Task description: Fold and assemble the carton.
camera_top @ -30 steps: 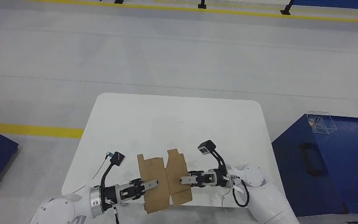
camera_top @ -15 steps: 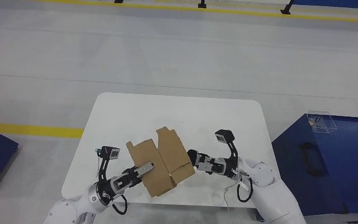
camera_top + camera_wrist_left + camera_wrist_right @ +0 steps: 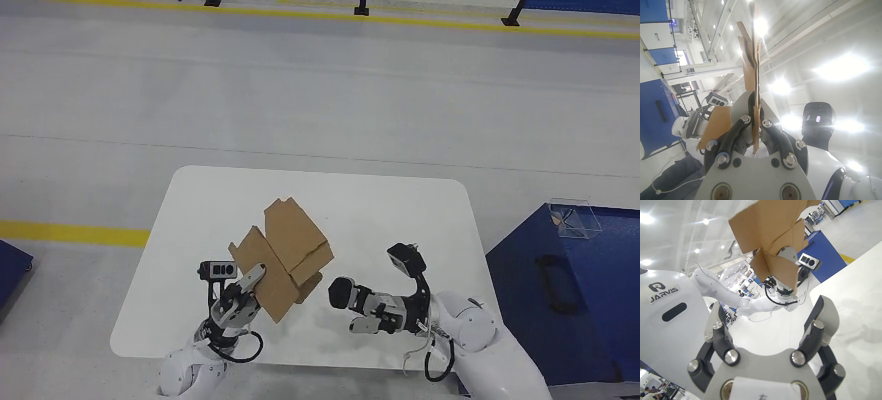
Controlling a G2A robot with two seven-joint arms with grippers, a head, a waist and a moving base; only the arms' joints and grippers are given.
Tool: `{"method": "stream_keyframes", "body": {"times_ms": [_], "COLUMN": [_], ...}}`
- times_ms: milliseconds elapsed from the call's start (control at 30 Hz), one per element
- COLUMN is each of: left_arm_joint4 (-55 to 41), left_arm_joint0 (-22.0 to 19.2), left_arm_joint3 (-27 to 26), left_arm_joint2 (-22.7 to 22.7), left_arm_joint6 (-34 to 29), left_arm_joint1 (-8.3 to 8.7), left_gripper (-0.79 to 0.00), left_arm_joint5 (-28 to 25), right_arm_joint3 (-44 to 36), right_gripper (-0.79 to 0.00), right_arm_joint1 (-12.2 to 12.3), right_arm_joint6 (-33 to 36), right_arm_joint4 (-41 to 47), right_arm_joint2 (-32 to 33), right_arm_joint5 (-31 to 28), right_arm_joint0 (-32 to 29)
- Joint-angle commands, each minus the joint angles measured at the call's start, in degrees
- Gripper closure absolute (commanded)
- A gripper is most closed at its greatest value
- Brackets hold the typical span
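The left gripper (image 3: 755,103) is pinching the carton (image 3: 285,255) by one edge, the right gripper (image 3: 770,306) is gaping empty: it could be twisting loose

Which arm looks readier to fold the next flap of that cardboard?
Probably the right. The left gripper is shut on the brown cardboard carton, holding it above the white table; the right gripper is open, empty and near it.
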Motion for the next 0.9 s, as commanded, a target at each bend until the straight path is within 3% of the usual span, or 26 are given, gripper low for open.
{"method": "stream_keyframes", "body": {"times_ms": [0,267,300,333,400,500,600,733,800,867], "left_arm_joint4": [0.8,-2.4,-2.3,-2.1,-1.8,-1.9,-2.0,-1.9,-1.8,-1.9], "left_arm_joint0": [-0.3,-0.2,-0.1,0.0,0.0,0.0,0.0,-0.2,-0.2,-0.2], "left_arm_joint3": [0.7,0.9,1.0,1.2,1.3,1.7,1.8,2.2,2.3,2.4], "left_arm_joint2": [0.8,2.8,2.9,3.0,3.5,3.7,3.9,3.9,3.9,3.9], "left_arm_joint6": [-0.2,-3.5,-3.7,-3.8,-4.2,-4.6,-4.8,-4.7,-4.7,-4.6], "left_arm_joint1": [-0.28,-0.91,-0.97,-1.04,-1.2,-1.4,-1.57,-1.8,-1.9,-2.01], "left_gripper": [0.0,0.0,0.0,0.0,0.0,0.0,0.0,0.0,0.0,0.0], "left_arm_joint5": [-1.4,0.0,-0.2,-0.3,-0.4,-0.7,-0.7,-0.7,-0.9,-0.9], "right_arm_joint3": [0.5,4.4,4.4,4.3,4.5,4.8,5.1,5.4,5.4,5.4], "right_gripper": [-0.785,-0.767,-0.628,-0.573,-0.557,-0.391,-0.339,-0.151,0.0,0.0], "right_arm_joint1": [0.1,-0.3,-0.4,-0.4,-0.5,-0.6,-0.7,-0.8,-0.8,-0.9], "right_arm_joint6": [-1.3,-4.2,-4.3,-4.4,-4.8,-5.6,-6.6,-6.9,-6.8,-6.8], "right_arm_joint4": [-1.2,-1.3,-1.3,-1.4,-1.7,-2.3,-3.5,-3.6,-3.8,-3.8], "right_arm_joint2": [-1.1,-3.5,-4.0,-4.4,-5.0,-5.5,-5.7,-6.5,-7.0,-7.3], "right_arm_joint5": [-1.3,-4.2,-4.3,-4.4,-4.7,-5.1,-5.1,-4.9,-5.0,-5.2], "right_arm_joint0": [0.4,2.1,2.2,2.4,2.7,3.1,3.5,3.8,4.1,4.3]}}
